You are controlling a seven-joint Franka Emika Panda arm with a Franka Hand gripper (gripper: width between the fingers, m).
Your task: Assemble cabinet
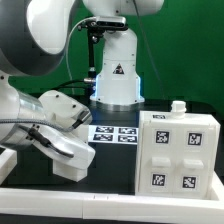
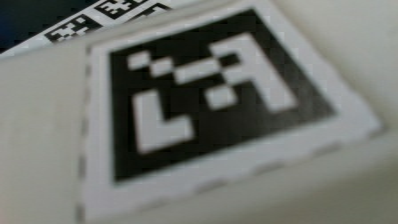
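Observation:
The cabinet [image 1: 180,150], a large white box-like body with several black-and-white tags on its faces, stands at the exterior view's right. My arm reaches in from the exterior view's left, and the gripper [image 1: 78,158] hangs low over the table, left of the cabinet. A dark curved finger shows at the hand. The wrist view is filled by one big blurred marker tag [image 2: 214,100] on a white surface [image 2: 267,205], very close to the camera. No finger shows there. Which part carries this tag I cannot tell.
The marker board [image 1: 115,133] lies on the black table between my hand and the cabinet; its tags [image 2: 103,14] also show in the wrist view. The robot base [image 1: 115,80] stands behind it. A low white rail [image 1: 110,205] borders the front.

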